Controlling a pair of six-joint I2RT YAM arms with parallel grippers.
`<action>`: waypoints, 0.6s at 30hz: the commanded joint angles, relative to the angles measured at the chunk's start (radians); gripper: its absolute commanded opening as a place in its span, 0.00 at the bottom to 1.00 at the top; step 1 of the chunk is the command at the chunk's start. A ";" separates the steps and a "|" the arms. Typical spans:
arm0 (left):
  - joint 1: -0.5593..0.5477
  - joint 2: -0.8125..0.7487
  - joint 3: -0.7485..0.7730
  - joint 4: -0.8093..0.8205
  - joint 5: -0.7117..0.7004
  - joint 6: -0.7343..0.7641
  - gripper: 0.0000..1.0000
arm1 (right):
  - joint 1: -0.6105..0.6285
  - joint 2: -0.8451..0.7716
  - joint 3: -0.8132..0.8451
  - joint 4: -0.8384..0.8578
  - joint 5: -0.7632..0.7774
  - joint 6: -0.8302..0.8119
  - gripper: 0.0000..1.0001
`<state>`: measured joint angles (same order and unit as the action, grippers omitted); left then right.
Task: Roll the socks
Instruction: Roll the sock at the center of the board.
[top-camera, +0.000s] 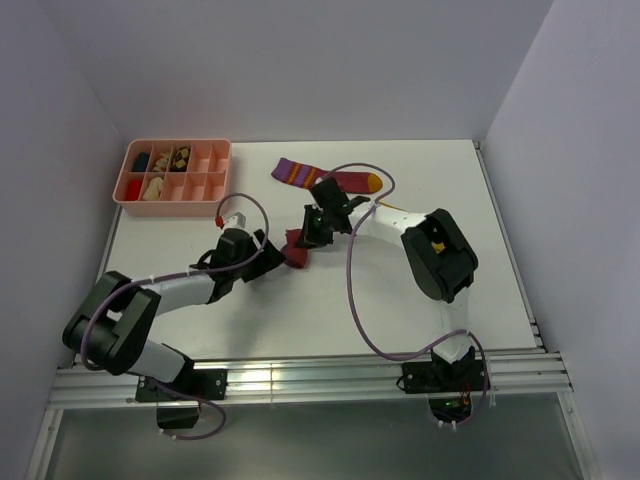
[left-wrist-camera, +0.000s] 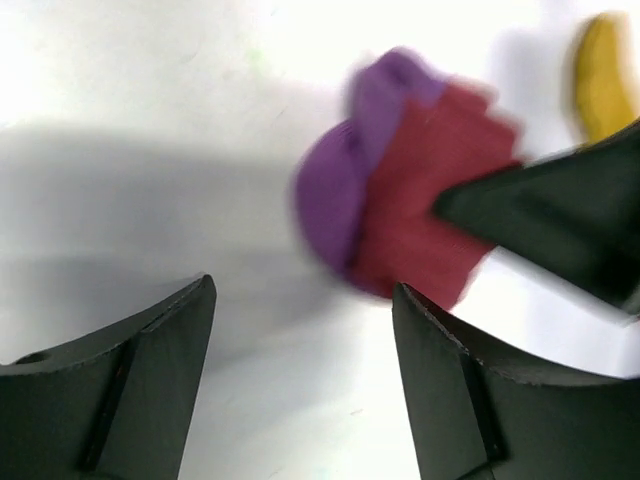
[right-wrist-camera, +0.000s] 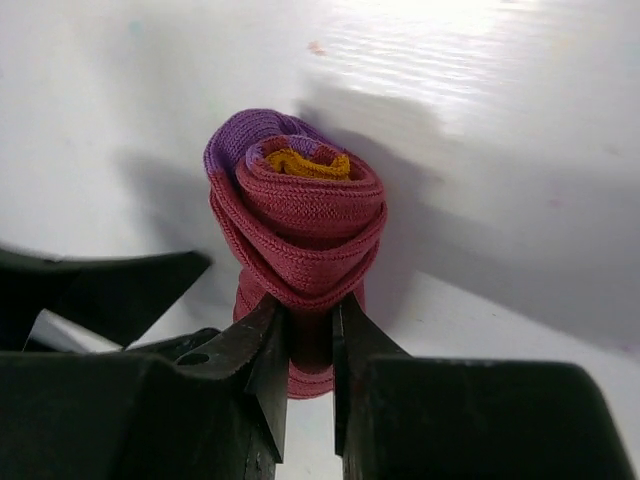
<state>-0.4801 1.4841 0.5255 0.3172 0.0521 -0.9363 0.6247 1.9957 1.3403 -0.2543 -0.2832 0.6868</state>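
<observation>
1. Top external view: white desk (top-camera: 430, 200), and both arms reach in toward the middle, where they meet at a small roll (top-camera: 296, 254) of maroon sock.
2. The right gripper (top-camera: 303, 238) comes at the roll from the far side and the left gripper (top-camera: 271, 254) sits just beside it on the left.
3. Right wrist cam is the clear one. The roll (right-wrist-camera: 298, 215) stands on end on the desk in a tight maroon spiral, with purple cuff on the outside and a bit of orange in the centre. The right gripper (right-wrist-camera: 310, 315) is pinching the near lower edge of it, with the fabric squeezed between the two tips.
4. Left wrist cam is blurry, but the left gripper (left-wrist-camera: 303, 290) is clearly spread wide with nothing between its fingers. The roll (left-wrist-camera: 400, 205) is just ahead of it and not touching.
5. A second sock (top-camera: 325, 177) lies flat near the far edge, behind the right gripper. It's maroon with a striped purple cuff and an orange toe.
6. A pink tray (top-camera: 172, 206) with compartments sits in the far left corner, with small bits in a few slots that are too tiny to make out.
</observation>
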 joint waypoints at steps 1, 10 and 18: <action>-0.077 -0.080 0.050 -0.203 -0.263 0.164 0.75 | -0.007 0.006 0.068 -0.239 0.176 -0.072 0.00; -0.304 -0.027 0.204 -0.242 -0.517 0.280 0.75 | 0.023 0.092 0.250 -0.474 0.262 -0.082 0.00; -0.396 0.114 0.340 -0.184 -0.557 0.323 0.73 | 0.032 0.158 0.293 -0.539 0.246 -0.069 0.00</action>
<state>-0.8547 1.5635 0.8173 0.1005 -0.4454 -0.6571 0.6464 2.1014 1.6363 -0.6762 -0.0868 0.6304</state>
